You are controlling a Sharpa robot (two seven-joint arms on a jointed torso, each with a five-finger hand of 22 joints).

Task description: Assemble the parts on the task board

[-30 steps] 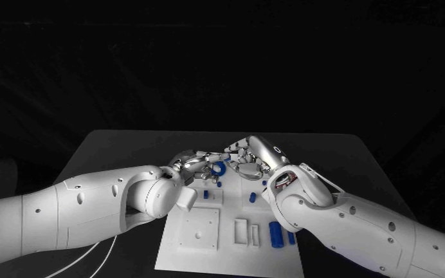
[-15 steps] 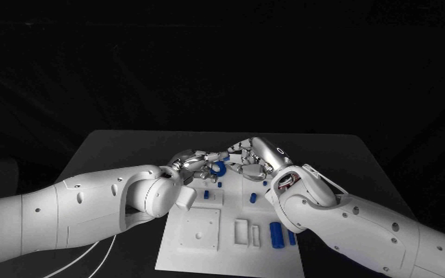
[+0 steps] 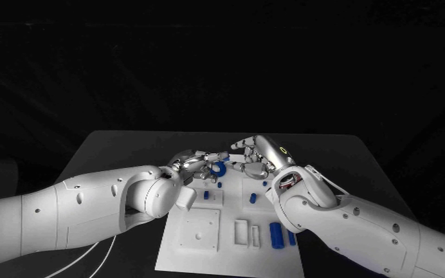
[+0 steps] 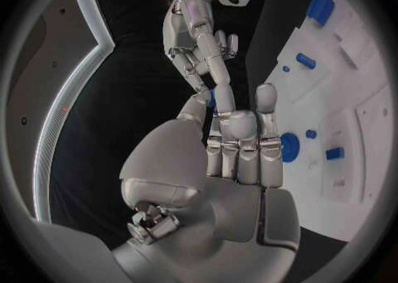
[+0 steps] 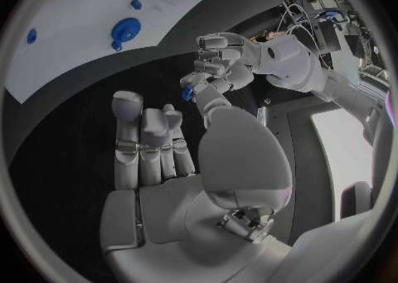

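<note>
- The left robot hand (image 3: 193,162) is raised over the far end of the white board (image 3: 199,252), fingertip to fingertip with the right robot hand (image 3: 255,157).
- A small blue piece (image 4: 211,97) is seen in both wrist views, caught between the tips of the two hands.
- In the left wrist view the left thumb reaches up to the piece. The other left fingers are bent and close together.
- In the right wrist view the right thumb reaches toward the piece. The other right fingers are bent side by side, apart from the thumb.
- Which hand actually grips the piece cannot be told, since both are touching or nearly touching it.
- A blue round piece (image 3: 216,170) is seen at the far end of the board, between and below the two hands in the head view.
- Two short blue pegs are seen mid-board, one (image 3: 206,194) beside the left wrist and one (image 3: 252,197) beside the right wrist.
- A longer blue cylinder (image 3: 275,234) lies near the board's near right corner, with a thinner blue piece (image 3: 290,237) just beside it.
- The board is laid in the middle of the black worktop (image 3: 121,146).
</note>
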